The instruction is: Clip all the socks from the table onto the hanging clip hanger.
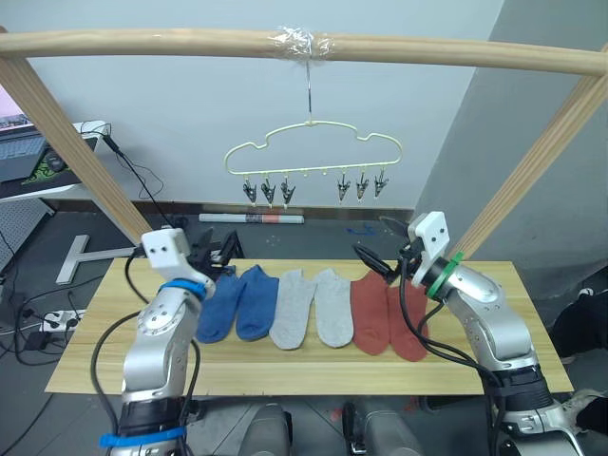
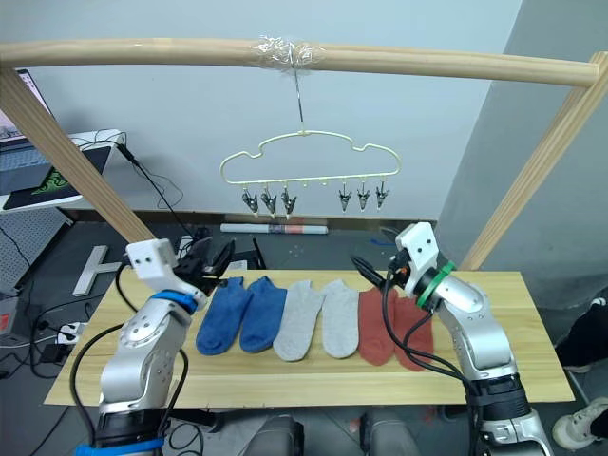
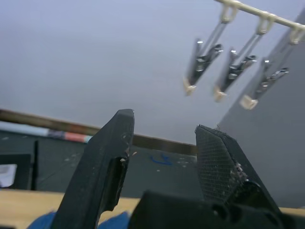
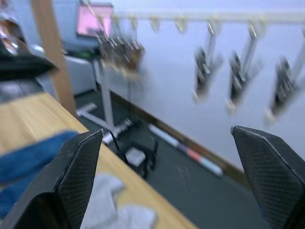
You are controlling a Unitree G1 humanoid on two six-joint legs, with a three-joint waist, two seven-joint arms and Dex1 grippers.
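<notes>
Pale wall and dark floor sit behind my work area, and a thick wooden pole runs across the top of my head view on slanted wooden legs. From its middle the clip hanger hangs by its hook, a thin yellow wire shape with six dark clips in a row beneath it, three to the left and three to the right with a gap between; every clip is bare.

Below it I see the bench, light wood planks, with all six socks lying flat side by side in one row. From my left to my right: two blue socks, two grey socks, and two rust red socks, each pair's members touching along their edges, toes toward me.

My left gripper hovers above the far left end of the row, just over the cuff of the outer blue sock, its fingers held moderately apart with nothing between them; the left wrist view looks up past them at three clips. My right gripper sits raised over the far edge of the bench by the red socks, its fingers spread wide and empty.

A desk with a laptop stands off to my left, with cables on the floor.
</notes>
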